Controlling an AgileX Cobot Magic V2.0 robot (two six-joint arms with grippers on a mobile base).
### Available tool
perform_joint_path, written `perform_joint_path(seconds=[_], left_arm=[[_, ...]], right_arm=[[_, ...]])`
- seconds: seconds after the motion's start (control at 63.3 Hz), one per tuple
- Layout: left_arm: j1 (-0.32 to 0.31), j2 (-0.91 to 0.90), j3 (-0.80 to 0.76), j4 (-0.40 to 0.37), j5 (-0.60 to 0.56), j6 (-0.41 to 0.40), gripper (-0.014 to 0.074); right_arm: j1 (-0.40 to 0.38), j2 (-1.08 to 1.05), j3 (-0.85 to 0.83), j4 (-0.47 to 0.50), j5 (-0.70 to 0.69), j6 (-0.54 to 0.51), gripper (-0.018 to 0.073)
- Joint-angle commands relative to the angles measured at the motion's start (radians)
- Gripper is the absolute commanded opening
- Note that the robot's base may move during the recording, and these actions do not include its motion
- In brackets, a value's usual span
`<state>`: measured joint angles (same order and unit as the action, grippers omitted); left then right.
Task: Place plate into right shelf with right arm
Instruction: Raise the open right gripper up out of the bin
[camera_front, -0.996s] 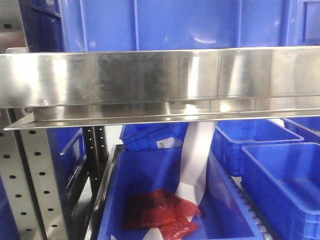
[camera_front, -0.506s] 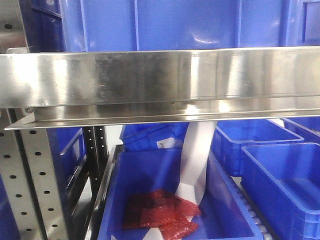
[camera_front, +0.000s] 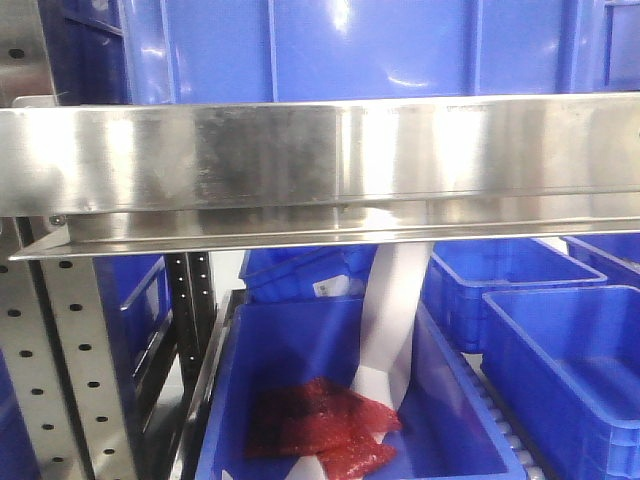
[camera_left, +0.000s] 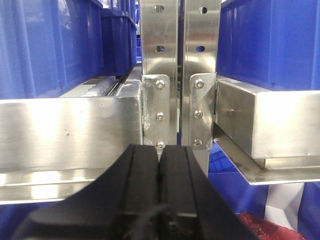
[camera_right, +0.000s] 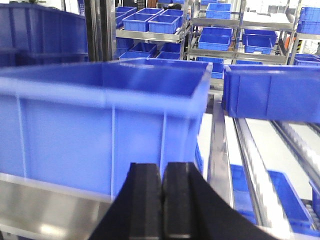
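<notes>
The plate is not in any view. The right shelf shows as a shiny steel front rail (camera_front: 320, 160) across the front view, with a big blue bin (camera_front: 350, 50) above it. In the right wrist view my right gripper (camera_right: 162, 165) is shut, its fingers pressed together with nothing visible between them. It points at a large blue bin (camera_right: 100, 125) standing on a steel rail (camera_right: 45, 210) of the shelf. My left gripper (camera_left: 160, 148) is shut too, close in front of two bolted steel uprights (camera_left: 160, 75).
Below the rail a blue bin (camera_front: 290, 350) holds red packets (camera_front: 320, 425) and a white strip (camera_front: 390, 320). More blue bins (camera_front: 560, 350) lie to the right. A perforated grey upright (camera_front: 50, 370) stands at left. Further racks of blue bins (camera_right: 225, 30) fill the background.
A bright reflection low on the steel rail has faded. The bins, the rack and the view itself have not shifted.
</notes>
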<state>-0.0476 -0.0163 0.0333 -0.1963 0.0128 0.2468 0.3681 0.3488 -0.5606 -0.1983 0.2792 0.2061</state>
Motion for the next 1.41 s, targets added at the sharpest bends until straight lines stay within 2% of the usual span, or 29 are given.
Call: perform_joint_path(seconds=[0.0,0.253,0.664,0.743,0.854,0.917,1.106,1.28,1.391], left_arm=[[0.001,-0.010,0.008,-0.002,-0.087,-0.002,-0.0047],[0.001,-0.010,0.008,-0.002,-0.087,-0.002,-0.0047],[0.001,-0.010,0.008,-0.002,-0.087,-0.002,-0.0047],[0.001,-0.010,0.008,-0.002,-0.087,-0.002,-0.0047],[0.001,-0.010,0.008,-0.002,-0.087,-0.002,-0.0047],[0.001,-0.010,0.008,-0.002,-0.087,-0.002,-0.0047],[0.001,-0.010,0.008,-0.002,-0.087,-0.002,-0.0047],[0.001,-0.010,0.008,-0.002,-0.087,-0.002,-0.0047],[0.001,-0.010,0.008,-0.002,-0.087,-0.002,-0.0047]], right_arm=[[0.001,-0.048,0.028,-0.002,-0.100,-0.002,0.0056],[0.001,-0.074,0.112,-0.002,-0.097,-0.002,0.0056],[-0.010,-0.074,0.119,0.013,-0.098,-0.013,0.0056],[-0.053,-0.075,0.136,0.061,-0.103,-0.072,0.0056],[-0.158,-0.083,0.191,0.221,-0.126,-0.229,0.0056],[-0.211,-0.104,0.243,0.264,-0.162,-0.273,0.0056],[-0.319,-0.257,0.444,0.262,-0.260,-0.275,0.0056],[-0.341,-0.377,0.586,0.261,-0.273,-0.275,0.0056],[-0.341,-0.368,0.582,0.245,-0.228,-0.275,0.0056]])
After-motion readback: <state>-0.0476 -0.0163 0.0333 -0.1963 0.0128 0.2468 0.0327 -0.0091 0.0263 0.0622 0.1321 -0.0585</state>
